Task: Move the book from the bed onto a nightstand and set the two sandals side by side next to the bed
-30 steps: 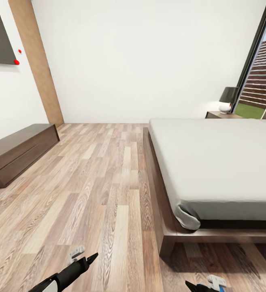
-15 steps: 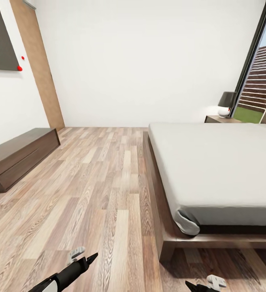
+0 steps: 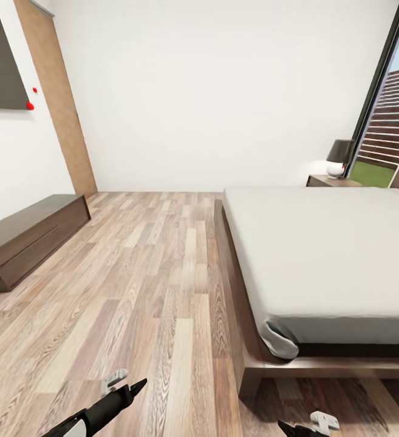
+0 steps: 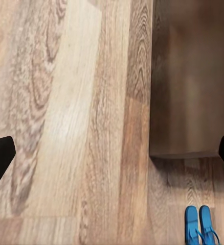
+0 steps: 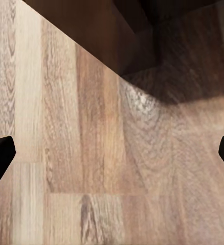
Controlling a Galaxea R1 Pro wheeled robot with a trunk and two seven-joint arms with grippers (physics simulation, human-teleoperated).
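Head view: wood-plank floor (image 3: 163, 291) (seemingly bare) beside bed (image 3: 320, 255).

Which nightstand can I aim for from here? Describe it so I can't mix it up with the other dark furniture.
Start at the big grey-mattressed bed on the right of the head view and follow its far edge toward the tall window. There a small dark brown nightstand peeks out behind the mattress. It carries a lamp with a dark shade and white base, unlike the long low cabinet along the left wall.
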